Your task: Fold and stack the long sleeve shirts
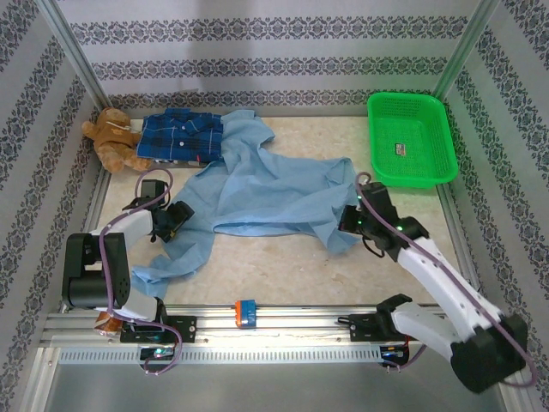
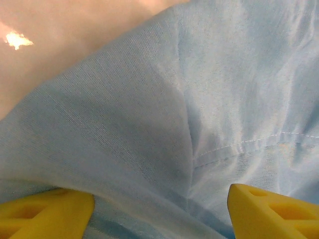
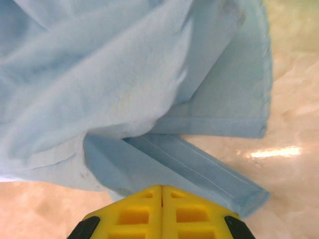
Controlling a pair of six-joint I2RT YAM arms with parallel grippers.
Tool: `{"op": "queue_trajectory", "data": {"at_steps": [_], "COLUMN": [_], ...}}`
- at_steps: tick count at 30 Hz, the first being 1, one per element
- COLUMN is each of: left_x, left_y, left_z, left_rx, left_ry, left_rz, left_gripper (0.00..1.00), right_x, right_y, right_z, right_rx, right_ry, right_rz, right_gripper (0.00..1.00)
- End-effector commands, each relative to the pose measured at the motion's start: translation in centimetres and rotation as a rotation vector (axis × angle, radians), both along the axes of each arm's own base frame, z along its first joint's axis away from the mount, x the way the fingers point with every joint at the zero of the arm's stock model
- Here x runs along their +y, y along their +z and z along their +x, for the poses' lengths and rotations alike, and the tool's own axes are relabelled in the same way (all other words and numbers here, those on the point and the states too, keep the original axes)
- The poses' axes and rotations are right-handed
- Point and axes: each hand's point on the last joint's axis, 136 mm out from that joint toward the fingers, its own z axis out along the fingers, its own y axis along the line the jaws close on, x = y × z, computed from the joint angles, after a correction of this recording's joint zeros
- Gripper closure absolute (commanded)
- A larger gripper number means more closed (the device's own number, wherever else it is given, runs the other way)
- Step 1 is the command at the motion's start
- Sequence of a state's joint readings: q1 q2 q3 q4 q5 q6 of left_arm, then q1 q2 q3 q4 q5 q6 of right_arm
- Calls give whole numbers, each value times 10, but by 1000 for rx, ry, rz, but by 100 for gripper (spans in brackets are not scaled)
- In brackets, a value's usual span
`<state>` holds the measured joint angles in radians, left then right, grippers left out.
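Patterned walls [image 1: 274, 51] are seen around a pale, marbled table [image 1: 283, 266] framed by metal rails. Most of the middle of the table is covered by the light blue shirt [image 1: 266, 184], which is spread out loose and rumpled. One sleeve is trailed toward the near left corner, and another part is reached up toward the far edge. A green basket [image 1: 425, 120] is set at the far right corner, just a small gap from the shirt. At the far left, the plaid shirt [image 1: 180, 136] is laid as a compact bundle, with its right side touched by the light blue cloth. A teddy bear [image 1: 111, 142] is propped just beside it in the corner.

The left gripper [image 1: 176, 219] is held at the shirt's left side, near the trailing sleeve. In the left wrist view its yellow fingers [image 2: 45, 214] are spread wide over a seamed fold of blue cloth — nothing is clamped between them.

The right gripper [image 1: 347, 221] is placed at the shirt's right lower edge. In the right wrist view its fingers [image 3: 134, 214] are pressed tight together, and a stitched hem strip is met at their tips — whether cloth is pinched cannot be told.

A small blue and orange block [image 1: 246, 311] is fixed on the near rail, between the arm bases.
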<state>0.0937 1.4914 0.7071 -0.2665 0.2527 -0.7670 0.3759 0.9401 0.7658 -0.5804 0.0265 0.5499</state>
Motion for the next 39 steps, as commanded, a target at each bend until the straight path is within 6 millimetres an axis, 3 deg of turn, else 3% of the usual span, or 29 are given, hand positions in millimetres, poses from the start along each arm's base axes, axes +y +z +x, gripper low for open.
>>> {"op": "queue_trajectory", "data": {"at_steps": [1, 6, 9, 12, 16, 22, 29, 35, 39], "left_x": [-2, -4, 7, 15, 26, 37, 30, 7, 2], "left_y": [-20, 32, 67, 81, 76, 56, 25, 5, -11], "left_z": [-26, -23, -27, -24, -7, 27, 63, 84, 85], "left_rx": [95, -6, -70, -68, 30, 107, 127, 84, 125], "left_ry": [12, 7, 51, 61, -53, -221, -417, -478, -506], "left_rz": [-43, -56, -17, -30, 21, 75, 94, 10, -3], "left_gripper": [25, 24, 14, 7, 6, 10, 13, 14, 20], "right_x": [2, 6, 5, 8, 6, 7, 7, 6, 14], "right_y": [11, -6, -24, -40, -55, -75, -91, -97, -98], "right_z": [-29, -66, -77, -71, -56, -48, -46, -35, -22], "right_rx": [9, 140, 200, 237, 285, 380, 409, 408, 383], "right_ry": [110, 134, 52, -26, -78, -88, -116, -125, -99], "right_rz": [22, 88, 133, 176, 128, 84, 113, 91, 114], "right_gripper": [100, 100, 100, 59, 49, 47, 43, 41, 41]}}
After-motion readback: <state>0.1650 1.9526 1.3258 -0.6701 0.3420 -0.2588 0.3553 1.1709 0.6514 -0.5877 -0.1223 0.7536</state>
